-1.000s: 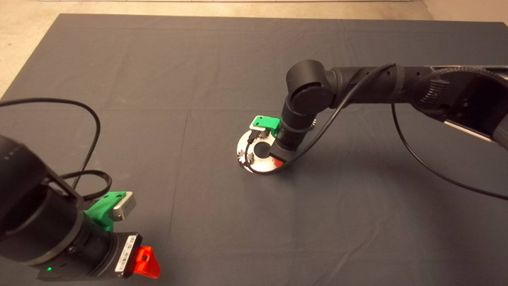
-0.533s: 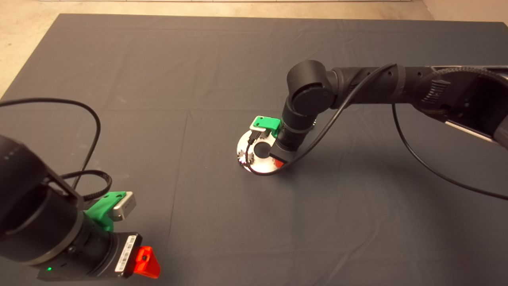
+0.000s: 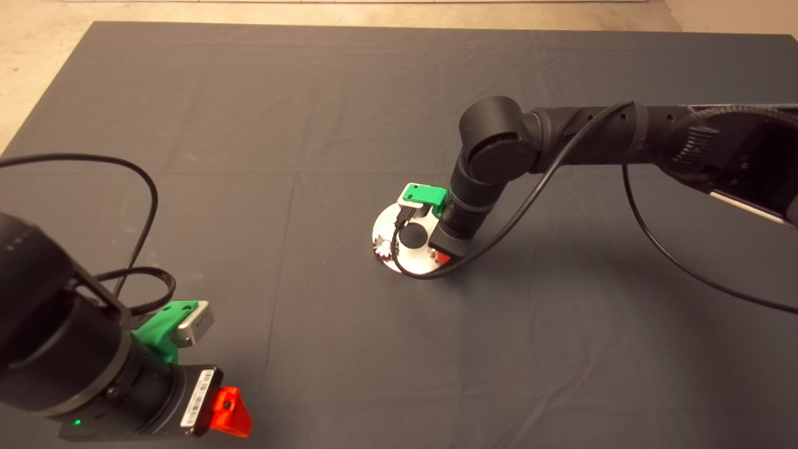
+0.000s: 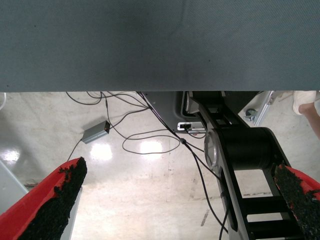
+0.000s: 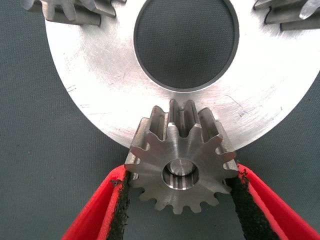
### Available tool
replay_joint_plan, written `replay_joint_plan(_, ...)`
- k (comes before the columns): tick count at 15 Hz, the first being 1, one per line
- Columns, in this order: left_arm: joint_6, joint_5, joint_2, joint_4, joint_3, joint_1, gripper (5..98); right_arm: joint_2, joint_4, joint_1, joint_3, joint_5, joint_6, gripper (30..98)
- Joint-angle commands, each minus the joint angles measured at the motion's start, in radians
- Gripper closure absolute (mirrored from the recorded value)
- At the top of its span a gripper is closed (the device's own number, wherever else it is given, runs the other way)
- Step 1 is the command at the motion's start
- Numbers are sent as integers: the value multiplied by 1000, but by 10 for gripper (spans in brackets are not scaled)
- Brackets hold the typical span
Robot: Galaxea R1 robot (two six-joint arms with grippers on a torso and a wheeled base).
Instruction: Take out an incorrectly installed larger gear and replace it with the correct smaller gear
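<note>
The larger gear, shiny grey with long teeth, stands at the near rim of a round metal plate with a pin showing in its centre hole. My right gripper is shut on it, a black pad against the teeth on each side. In the head view that gripper reaches down onto the plate at mid-mat and hides the gear. The smaller gear is out of view. My left gripper waits open at the lower left edge.
Two other small gears sit on the plate's far side, around its big round hole. A black cable loops over the plate. The left wrist view shows floor, cables and the robot's base beyond the mat edge.
The right arm's elbow and wrist have shifted a little right and toward the near edge, the gripper staying at the plate. The left arm has not moved.
</note>
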Motion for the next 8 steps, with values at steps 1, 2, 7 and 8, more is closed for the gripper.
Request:
replay_joint_plan(1, 0, 3, -4, 1, 17, -12, 61, -13, -13, 25, 40, -133, -3, 782)
replay_joint_plan(2, 0, 3, -4, 1, 16, -12, 61, -13, -13, 25, 37, -133, -3, 783)
replay_joint_plan(7, 0, 4, -4, 1, 18, -12, 61, -2, -13, 8, 37, -133, -2, 784)
replay_joint_plan(8, 0, 3, -4, 1, 18, -12, 61, -1, -13, 5, 36, -133, -2, 784)
